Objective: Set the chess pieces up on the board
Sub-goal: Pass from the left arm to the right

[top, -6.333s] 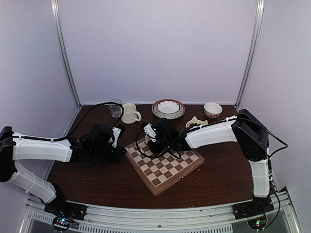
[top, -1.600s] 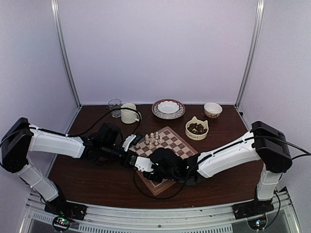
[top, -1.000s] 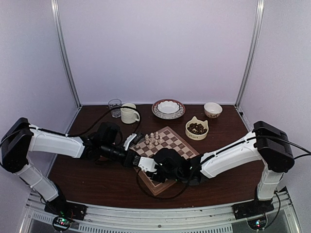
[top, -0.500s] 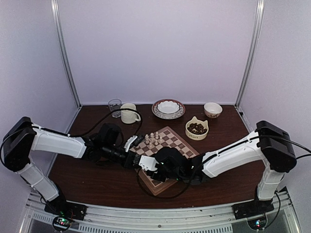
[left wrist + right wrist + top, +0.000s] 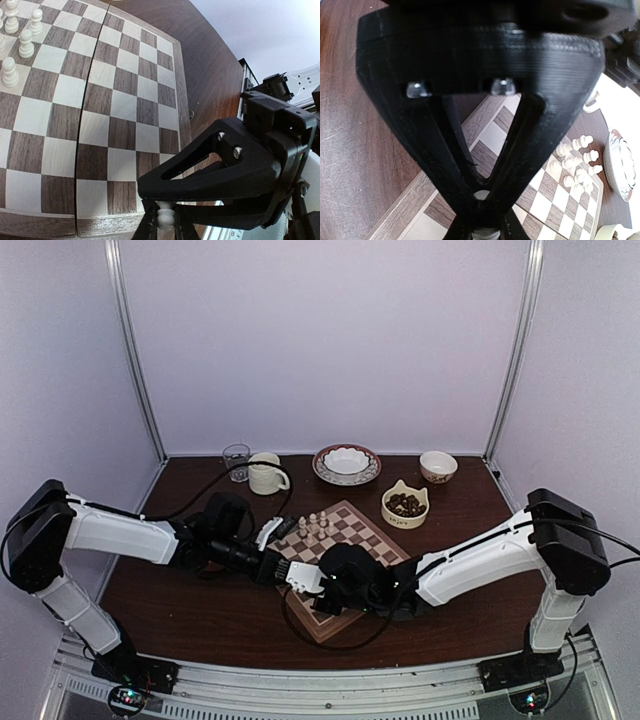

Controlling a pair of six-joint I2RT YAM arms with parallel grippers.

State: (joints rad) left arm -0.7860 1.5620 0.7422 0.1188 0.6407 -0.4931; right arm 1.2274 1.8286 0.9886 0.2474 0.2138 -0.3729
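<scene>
Both my grippers have come nearer to me. A few seconds back they were up by the far left side of the board, and now they meet at its near left edge. Over the last second they hardly shift at all.

My left gripper [image 5: 277,566] reaches in from the left and my right gripper [image 5: 303,580] reaches in from the right, tip to tip. My left gripper is easing open around one little chess piece [image 5: 165,218]. It is pale with a round head. It sits right at my fingertips, by the pale rim of the board [image 5: 362,538] on the near left side. I cannot tell if it touches the wood. My right gripper's tips are close on both sides of that same piece, but I cannot tell if they really pinch it or just sit beside it.

The board lies flat on the brown table [image 5: 190,610], with one corner pointing at me. A small bunch of standing pieces [image 5: 315,527], pale too, is upright near the far left corner, well apart from the one I hold.

Behind the board, from left to right, are a glass [image 5: 236,460], a cream mug [image 5: 265,474], a patterned plate [image 5: 346,463] and a small bowl [image 5: 438,466]. A cat bowl [image 5: 405,506] with dark lumps in it sits near the board's far right side.
</scene>
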